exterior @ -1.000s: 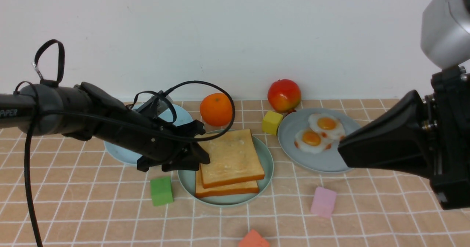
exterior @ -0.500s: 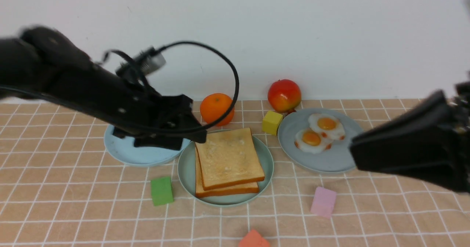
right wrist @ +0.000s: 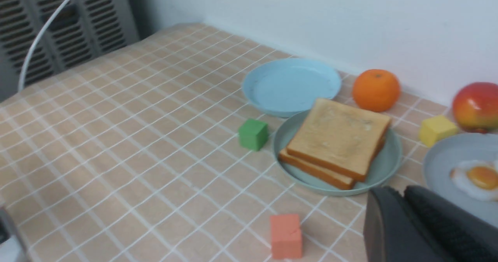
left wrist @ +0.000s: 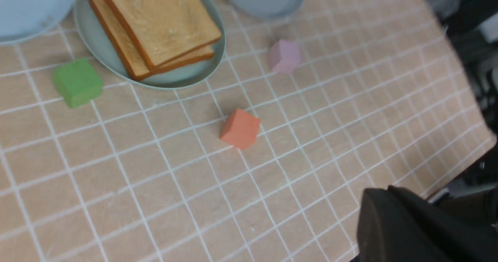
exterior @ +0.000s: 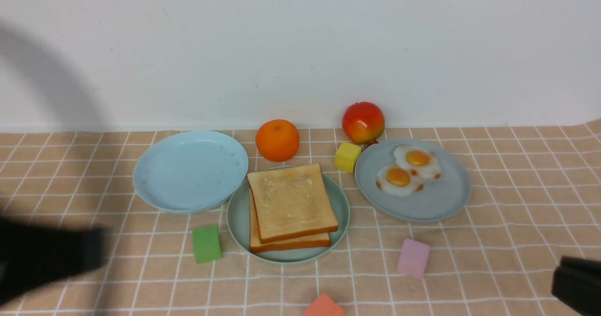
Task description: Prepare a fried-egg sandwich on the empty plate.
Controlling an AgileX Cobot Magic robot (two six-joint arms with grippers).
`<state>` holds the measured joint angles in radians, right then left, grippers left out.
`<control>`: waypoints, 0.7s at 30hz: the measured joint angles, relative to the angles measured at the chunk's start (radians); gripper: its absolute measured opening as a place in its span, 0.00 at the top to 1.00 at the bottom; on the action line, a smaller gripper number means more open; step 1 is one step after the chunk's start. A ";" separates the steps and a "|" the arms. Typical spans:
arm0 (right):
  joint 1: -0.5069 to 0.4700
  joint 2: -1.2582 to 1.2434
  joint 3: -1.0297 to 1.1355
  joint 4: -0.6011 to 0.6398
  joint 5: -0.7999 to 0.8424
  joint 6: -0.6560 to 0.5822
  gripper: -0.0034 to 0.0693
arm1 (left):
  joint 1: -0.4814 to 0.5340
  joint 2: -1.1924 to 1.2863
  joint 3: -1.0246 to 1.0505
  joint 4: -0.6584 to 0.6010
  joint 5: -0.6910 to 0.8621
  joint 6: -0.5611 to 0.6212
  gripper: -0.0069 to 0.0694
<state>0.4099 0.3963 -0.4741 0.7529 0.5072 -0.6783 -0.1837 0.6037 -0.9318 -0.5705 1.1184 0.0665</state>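
Observation:
The mint-green plate (exterior: 287,257) at the table's middle holds the sandwich's two toast slices (exterior: 291,201), stacked slightly askew, with no egg showing between them. Two fried eggs (exterior: 407,170) lie on the grey-blue plate (exterior: 432,203) to its right. My left gripper (exterior: 96,248) is a dark blur low at the left, well clear of the plates. In its wrist view the left gripper (left wrist: 383,190) is shut and holds nothing. My right gripper (exterior: 561,271) sits in the lower right corner. Seen from its wrist, the right gripper (right wrist: 397,190) has its fingers together and empty.
A light blue plate (exterior: 190,170) stands at the left with nothing on it. An orange (exterior: 277,140) and a red fruit (exterior: 363,121) sit by the wall. Yellow (exterior: 347,157), green (exterior: 206,244), pink (exterior: 413,258) and orange-red (exterior: 324,306) cubes lie around the plates.
My left arm has pulled back from the toast plate to the lower left and its gripper has shut. The right arm has drawn back to the lower right corner.

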 joint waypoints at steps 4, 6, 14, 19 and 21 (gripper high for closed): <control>0.000 -0.022 0.036 0.011 -0.037 0.000 0.84 | 0.000 -0.174 0.079 0.073 0.013 -0.055 0.93; 0.000 -0.024 0.040 0.016 -0.045 0.000 0.83 | 0.000 -0.265 0.112 0.128 0.021 -0.066 0.93; 0.000 -0.025 0.040 0.016 -0.048 0.000 0.82 | 0.000 -0.390 0.124 0.253 0.047 -0.066 0.93; 0.000 -0.025 0.040 0.016 -0.048 0.000 0.81 | 0.000 -0.394 0.125 0.302 0.049 -0.066 0.93; 0.000 -0.025 0.040 0.016 -0.048 0.000 0.80 | 0.000 -0.394 0.125 0.309 0.051 -0.066 0.93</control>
<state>0.4099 0.3717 -0.4345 0.7689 0.4588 -0.6783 -0.1837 0.2101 -0.8070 -0.2619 1.1697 0.0000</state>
